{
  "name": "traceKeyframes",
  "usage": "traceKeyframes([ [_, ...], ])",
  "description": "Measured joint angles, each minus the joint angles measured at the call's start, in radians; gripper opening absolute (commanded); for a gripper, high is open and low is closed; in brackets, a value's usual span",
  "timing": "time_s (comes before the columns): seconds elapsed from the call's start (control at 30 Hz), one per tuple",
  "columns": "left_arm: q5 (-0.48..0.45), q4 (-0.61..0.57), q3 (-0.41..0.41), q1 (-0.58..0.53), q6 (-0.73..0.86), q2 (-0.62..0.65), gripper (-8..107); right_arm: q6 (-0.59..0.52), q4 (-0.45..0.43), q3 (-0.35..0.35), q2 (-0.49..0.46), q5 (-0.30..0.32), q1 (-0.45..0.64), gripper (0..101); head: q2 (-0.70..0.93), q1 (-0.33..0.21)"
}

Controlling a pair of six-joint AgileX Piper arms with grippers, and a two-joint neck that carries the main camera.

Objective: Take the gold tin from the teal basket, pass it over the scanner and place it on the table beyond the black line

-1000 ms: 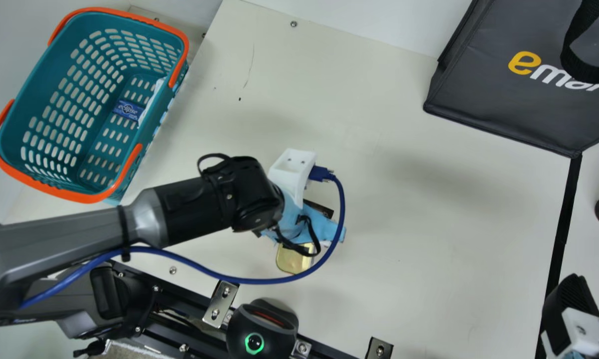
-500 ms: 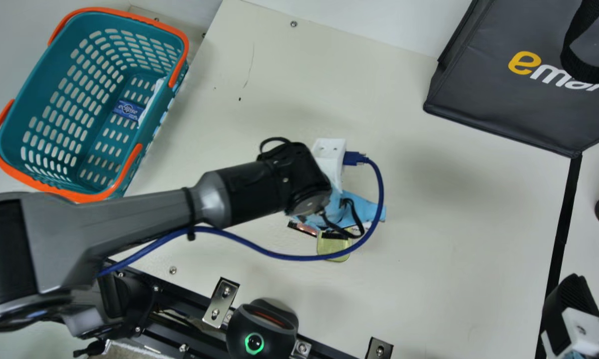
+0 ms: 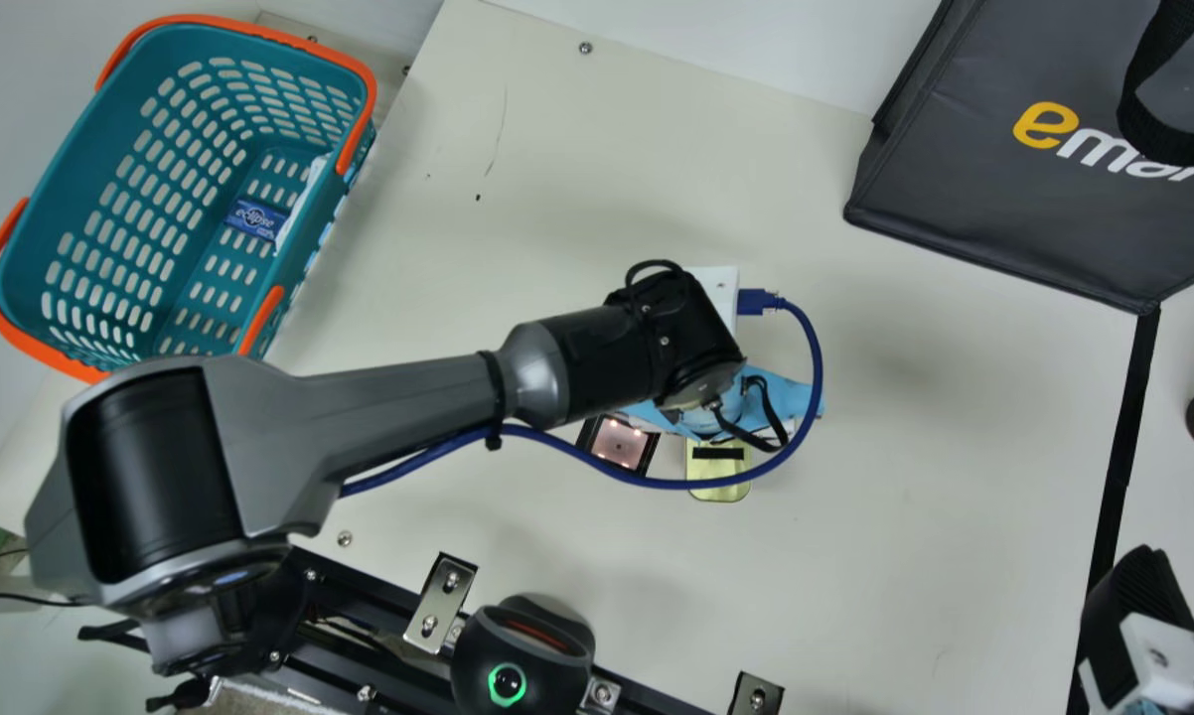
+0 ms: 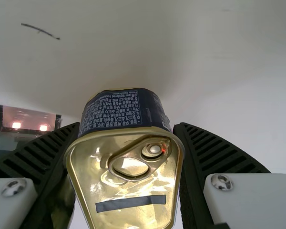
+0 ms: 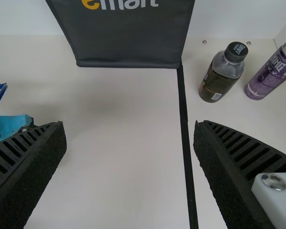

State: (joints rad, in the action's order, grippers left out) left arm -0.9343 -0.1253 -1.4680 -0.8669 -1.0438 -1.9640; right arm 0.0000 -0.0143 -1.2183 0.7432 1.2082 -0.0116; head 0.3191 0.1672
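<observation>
The left tool [image 4: 127, 127] squeezes the gold tin [image 4: 133, 188] above the worktop [image 3: 905, 536], beside the scanner [image 3: 621, 443]. Its smooth sides might slip, or letting go too soon might leave it before the black line [image 3: 1122, 447]

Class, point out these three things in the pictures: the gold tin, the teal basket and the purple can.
Gold tin [image 4: 126, 188]: left wrist view, on its lid beside the ring pull.
Teal basket [image 3: 75, 199]: main view, on its inner wall.
Purple can [image 5: 271, 72]: right wrist view, on its side.

Basket [image 3: 110, 179] sits left, bag [image 3: 974, 199] and bottle [image 5: 221, 74] right
</observation>
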Motion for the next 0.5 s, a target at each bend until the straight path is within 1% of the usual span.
traceKeyframes([
  [0.27, 0.022, 0.01, -0.03, -0.005, -0.024, -0.044, 52, 0.0, 0.0, 0.0, 0.0, 0.0, 0.0, 95, 0.0, 0.0],
  [0.5, 0.054, 0.003, -0.026, -0.009, -0.038, -0.058, 75, 0.0, 0.0, 0.0, 0.0, 0.0, 0.0, 95, 0.0, 0.0],
])
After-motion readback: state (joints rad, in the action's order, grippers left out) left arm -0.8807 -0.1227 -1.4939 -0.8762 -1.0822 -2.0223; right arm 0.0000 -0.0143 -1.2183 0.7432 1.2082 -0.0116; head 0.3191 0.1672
